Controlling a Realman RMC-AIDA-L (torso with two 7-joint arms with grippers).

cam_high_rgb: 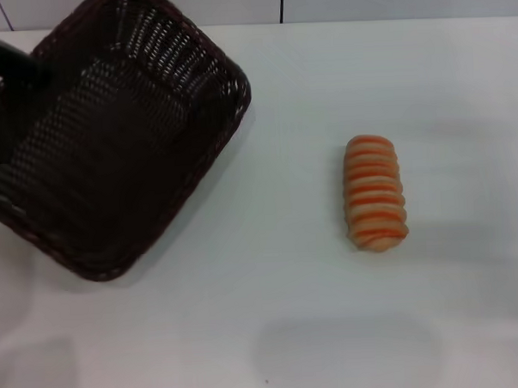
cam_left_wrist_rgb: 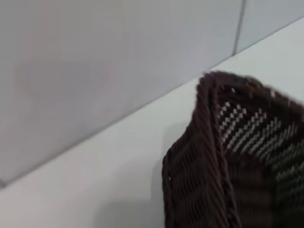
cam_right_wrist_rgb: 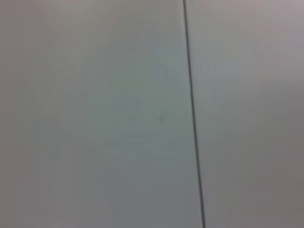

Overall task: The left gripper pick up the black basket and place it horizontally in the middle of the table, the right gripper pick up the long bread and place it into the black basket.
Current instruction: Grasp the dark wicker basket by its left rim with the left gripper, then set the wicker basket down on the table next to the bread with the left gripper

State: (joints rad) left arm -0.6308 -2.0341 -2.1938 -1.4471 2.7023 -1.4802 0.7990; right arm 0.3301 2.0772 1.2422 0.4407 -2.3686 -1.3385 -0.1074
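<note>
Dark woven wicker fills the upper left of my head view: the black basket (cam_high_rgb: 110,140) is skewed just above the table (cam_high_rgb: 291,330), one corner turned toward the long bread (cam_high_rgb: 375,193), which lies well apart to the basket's right, untouched and lengthwise away from me. A black part of the left gripper (cam_high_rgb: 8,57) reaches the basket's far-left rim; it looks to be gripping there, but I cannot tell whether its fingers are clamped. I judge the basket not yet centred or laid horizontally, so both steps remain.

On the left wrist view I get the basket's braided rim and corner very close, tilted, with table and wall beyond it; no fingers show.

The right wrist view gives only a plain wall with a dark seam (cam_right_wrist_rgb: 192,114). The right gripper is out of sight, presumably parked away from the bread.
</note>
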